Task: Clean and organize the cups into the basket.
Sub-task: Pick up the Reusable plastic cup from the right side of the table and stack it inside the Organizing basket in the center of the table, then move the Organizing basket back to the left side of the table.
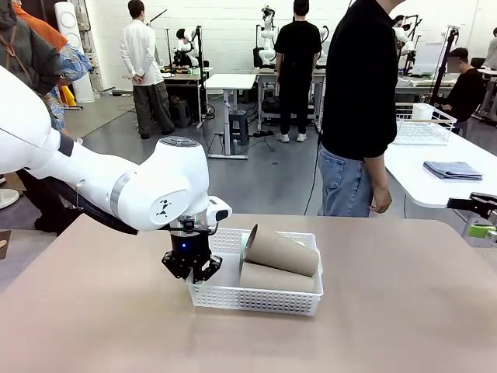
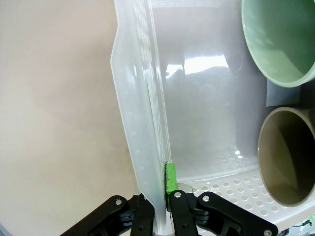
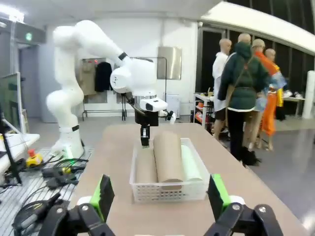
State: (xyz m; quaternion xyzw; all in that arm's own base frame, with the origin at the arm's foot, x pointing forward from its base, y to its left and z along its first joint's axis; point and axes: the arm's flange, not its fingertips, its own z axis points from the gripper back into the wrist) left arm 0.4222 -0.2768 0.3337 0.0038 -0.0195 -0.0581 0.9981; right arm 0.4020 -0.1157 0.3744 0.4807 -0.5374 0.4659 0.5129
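Observation:
The white basket (image 1: 256,299) sits mid-table with three cups lying on their sides in it. One tan cup (image 1: 283,250) rests on top of another tan cup (image 1: 276,277), and a sliver of the mint green cup (image 1: 243,249) shows behind them. My left gripper (image 1: 192,268) is shut on the basket's left wall (image 2: 140,123), one green pad (image 2: 170,178) pressed inside it. The left wrist view looks into the green cup (image 2: 280,39) and a tan cup (image 2: 288,157). My right gripper (image 3: 160,196) stands open, well short of the basket (image 3: 167,189), and also appears at the right edge (image 1: 477,219).
A person in a black shirt and jeans (image 1: 357,116) stands at the table's far side. Beyond on the right, a second white table carries a wire basket (image 1: 423,124) and a folded grey cloth (image 1: 453,169). Bare tabletop (image 1: 101,311) surrounds the basket.

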